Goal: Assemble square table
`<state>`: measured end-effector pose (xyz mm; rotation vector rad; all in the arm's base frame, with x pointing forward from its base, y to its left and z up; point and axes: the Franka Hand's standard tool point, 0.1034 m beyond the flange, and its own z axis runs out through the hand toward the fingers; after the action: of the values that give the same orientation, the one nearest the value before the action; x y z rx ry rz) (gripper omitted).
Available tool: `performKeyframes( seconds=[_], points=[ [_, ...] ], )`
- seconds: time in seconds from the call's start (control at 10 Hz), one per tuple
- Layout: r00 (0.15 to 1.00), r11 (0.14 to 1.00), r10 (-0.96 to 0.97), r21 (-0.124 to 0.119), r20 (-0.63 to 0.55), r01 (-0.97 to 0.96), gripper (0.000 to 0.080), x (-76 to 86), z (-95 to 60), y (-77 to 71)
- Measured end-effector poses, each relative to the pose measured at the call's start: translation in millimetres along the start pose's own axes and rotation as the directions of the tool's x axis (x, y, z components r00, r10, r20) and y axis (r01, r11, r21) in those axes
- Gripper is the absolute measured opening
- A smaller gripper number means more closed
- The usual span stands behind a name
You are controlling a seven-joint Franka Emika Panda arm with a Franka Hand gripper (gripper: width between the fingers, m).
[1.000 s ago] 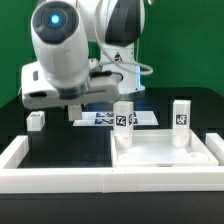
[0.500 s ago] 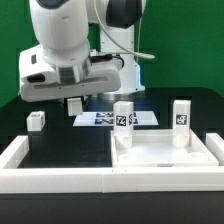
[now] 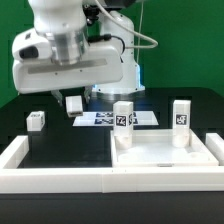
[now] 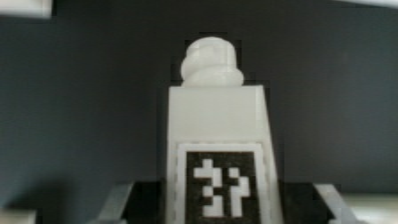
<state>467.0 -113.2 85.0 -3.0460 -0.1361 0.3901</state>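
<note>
Arm's moved up since a sec ago, taking the held leg w/ it. Exterior view: gripper is clamped on that leg, approx 10 o'clock from the tabletop. An upright leg stands at its 11 and a second upright leg at its 1. Wrist view: I see the held leg betw. the fingers, tag twd cam.

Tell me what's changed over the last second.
The arm's wrist has risen and turned. The gripper keeps its grip on the held leg, which has barely shifted beside the marker board. Unchanged: the tabletop, the upright legs on it, and the loose leg.
</note>
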Motion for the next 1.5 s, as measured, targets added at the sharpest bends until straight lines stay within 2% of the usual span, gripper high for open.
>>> performKeyframes(
  seconds=[0.1,0.2,0.3,0.5,0.7,0.8,0.9,1.0,1.1,1.4,1.5],
  points=[
    [1.0,1.0,0.003,-0.002,-0.026,-0.003,0.029,-1.1,-5.6,0.0],
    [0.996,1.0,0.001,-0.019,-0.088,-0.003,0.029,4.9,-18.4,1.4],
    [0.989,0.999,-0.001,-0.034,-0.147,-0.004,0.029,4.2,-29.8,0.3],
    [0.965,0.998,-0.016,-0.067,-0.263,-0.002,0.029,5.2,-24.6,7.5],
    [0.921,0.993,-0.033,-0.116,-0.387,-0.013,0.029,3.5,-23.6,17.8],
    [0.903,0.991,-0.02,-0.128,-0.43,-0.039,0.029,3.9,-18.7,20.8],
    [0.891,0.991,-0.006,-0.121,-0.454,-0.054,0.029,9.7,-20.8,17.5],
    [0.862,0.988,-0.006,-0.137,-0.507,-0.074,0.029,16.9,-30.2,18.4],
    [0.863,0.991,0.04,-0.091,-0.503,-0.099,0.029,24.6,-32.1,5.0],
    [0.829,0.986,0.133,-0.015,-0.543,-0.168,0.029,57.4,-51.0,-32.9],
    [0.82,0.985,0.143,-0.004,-0.555,-0.175,0.029,66.8,-53.7,-45.0]
  ],
)
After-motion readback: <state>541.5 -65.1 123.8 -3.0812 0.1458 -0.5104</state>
